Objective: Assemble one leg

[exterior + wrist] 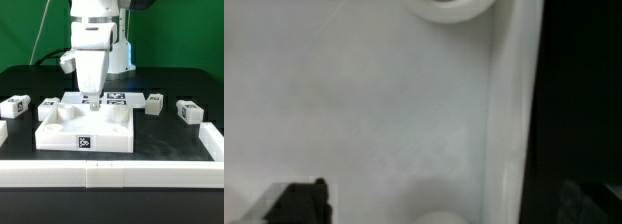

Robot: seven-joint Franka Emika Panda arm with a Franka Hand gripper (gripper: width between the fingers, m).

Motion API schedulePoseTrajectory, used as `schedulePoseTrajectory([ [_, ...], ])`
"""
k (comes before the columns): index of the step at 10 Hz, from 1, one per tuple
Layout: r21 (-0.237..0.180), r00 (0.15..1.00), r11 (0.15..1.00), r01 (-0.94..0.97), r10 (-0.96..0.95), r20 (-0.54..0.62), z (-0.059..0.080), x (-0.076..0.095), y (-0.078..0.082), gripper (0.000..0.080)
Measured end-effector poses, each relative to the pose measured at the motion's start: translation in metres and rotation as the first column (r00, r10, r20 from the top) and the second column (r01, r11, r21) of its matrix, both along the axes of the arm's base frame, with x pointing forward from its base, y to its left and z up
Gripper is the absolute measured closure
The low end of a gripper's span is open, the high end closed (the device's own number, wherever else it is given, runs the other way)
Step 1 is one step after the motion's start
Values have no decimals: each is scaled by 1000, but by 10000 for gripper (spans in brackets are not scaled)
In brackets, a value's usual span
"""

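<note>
The white square tabletop [60, 128] lies mid-table with its round corner sockets up and a tag on its front wall. My gripper [90, 102] hangs over its far edge, jaws open and empty. In the wrist view the gripper [446, 208] straddles the tabletop's [367, 110] raised rim: one dark finger [299, 205] is over the white surface, and the other is barely visible against the black table. A round socket [452, 8] shows near the rim. Four legs lie on the table: two on the exterior view's left [15, 105] [48, 103] and two on its right [153, 103] [188, 110].
The marker board [118, 98] lies just behind the tabletop. A low white rail [110, 172] runs along the front and turns up the exterior view's right side [212, 140]. The table surface is black.
</note>
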State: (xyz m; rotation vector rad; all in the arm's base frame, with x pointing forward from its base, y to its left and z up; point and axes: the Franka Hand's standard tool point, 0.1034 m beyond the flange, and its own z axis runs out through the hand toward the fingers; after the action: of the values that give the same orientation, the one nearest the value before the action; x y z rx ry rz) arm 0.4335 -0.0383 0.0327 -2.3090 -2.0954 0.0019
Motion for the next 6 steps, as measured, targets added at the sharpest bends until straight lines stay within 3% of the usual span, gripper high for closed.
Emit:
schedulePoseTrajectory([
  [2, 8, 1000, 1000, 3, -3, -7, -15, -5, 3, 150],
  [5, 12, 1000, 1000, 4, -3, -18, -21, -8, 4, 150],
  [6, 12, 1000, 1000, 4, -3, -18, -21, -8, 4, 261],
])
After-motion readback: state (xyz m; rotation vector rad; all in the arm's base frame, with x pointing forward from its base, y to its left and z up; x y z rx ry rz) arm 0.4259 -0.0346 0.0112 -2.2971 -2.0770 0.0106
